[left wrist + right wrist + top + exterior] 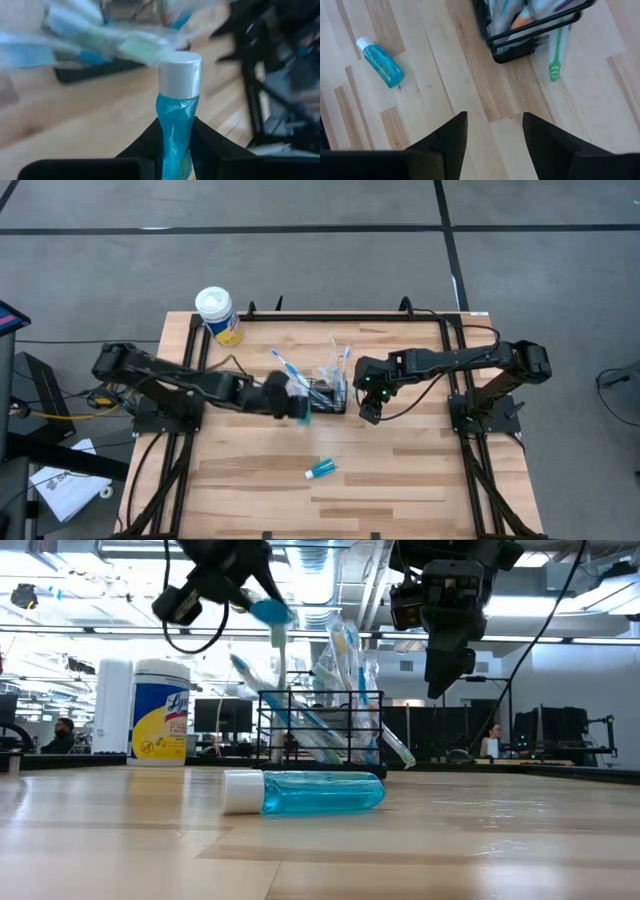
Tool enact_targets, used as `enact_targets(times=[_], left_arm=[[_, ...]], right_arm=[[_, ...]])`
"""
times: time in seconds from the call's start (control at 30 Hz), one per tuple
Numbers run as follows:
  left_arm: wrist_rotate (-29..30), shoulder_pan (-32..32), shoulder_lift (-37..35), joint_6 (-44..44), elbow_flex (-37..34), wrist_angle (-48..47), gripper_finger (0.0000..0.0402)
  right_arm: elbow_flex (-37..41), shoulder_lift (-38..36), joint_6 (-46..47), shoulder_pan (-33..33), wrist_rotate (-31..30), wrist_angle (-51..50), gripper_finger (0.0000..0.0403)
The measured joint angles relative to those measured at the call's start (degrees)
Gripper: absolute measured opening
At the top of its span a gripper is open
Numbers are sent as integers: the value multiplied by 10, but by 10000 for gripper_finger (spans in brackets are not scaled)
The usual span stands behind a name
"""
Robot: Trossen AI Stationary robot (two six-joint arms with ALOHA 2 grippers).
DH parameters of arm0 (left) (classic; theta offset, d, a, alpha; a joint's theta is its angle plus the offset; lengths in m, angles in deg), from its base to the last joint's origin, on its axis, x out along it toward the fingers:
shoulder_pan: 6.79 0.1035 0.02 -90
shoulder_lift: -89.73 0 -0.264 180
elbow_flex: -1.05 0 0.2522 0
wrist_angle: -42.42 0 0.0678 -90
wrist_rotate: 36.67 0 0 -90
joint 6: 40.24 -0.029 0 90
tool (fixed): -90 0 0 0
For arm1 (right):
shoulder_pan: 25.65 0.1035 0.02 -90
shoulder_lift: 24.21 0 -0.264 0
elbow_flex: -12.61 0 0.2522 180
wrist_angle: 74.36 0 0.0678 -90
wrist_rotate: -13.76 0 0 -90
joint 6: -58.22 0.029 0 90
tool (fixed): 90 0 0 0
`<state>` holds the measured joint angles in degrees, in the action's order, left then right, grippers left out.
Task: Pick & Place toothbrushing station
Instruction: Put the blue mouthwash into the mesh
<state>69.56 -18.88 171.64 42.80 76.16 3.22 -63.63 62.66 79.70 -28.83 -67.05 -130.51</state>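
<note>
Left hand (176, 150), clamped on a teal tube (176, 125), hovers beside the basket (328, 394); next, lower it in. Right hand (494, 145), fingers apart, waits nearby.

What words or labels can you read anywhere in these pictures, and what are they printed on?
"Ly": the only readable letters, the start of a blue brand word on the yellow label of the white-lidded canister; the rest of that word and the smaller print below are too blurred to read.
Teal tube on the table: no print visible.
Teal tube in the left hand: no print visible.
Wire basket and toothbrushes: no readable print.
</note>
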Motion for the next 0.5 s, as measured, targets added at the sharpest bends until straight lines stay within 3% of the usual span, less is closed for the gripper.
enact_targets(times=[0.13, 0.5], left_arm=[[29, 16, -29, -32, 0, 1, 57], [28, 16, -15, -77, 0, 111, 57]], right_arm=[[0, 0, 9, 0, 0, 4, 178], [0, 0, 21, 0, 0, 11, 179]])
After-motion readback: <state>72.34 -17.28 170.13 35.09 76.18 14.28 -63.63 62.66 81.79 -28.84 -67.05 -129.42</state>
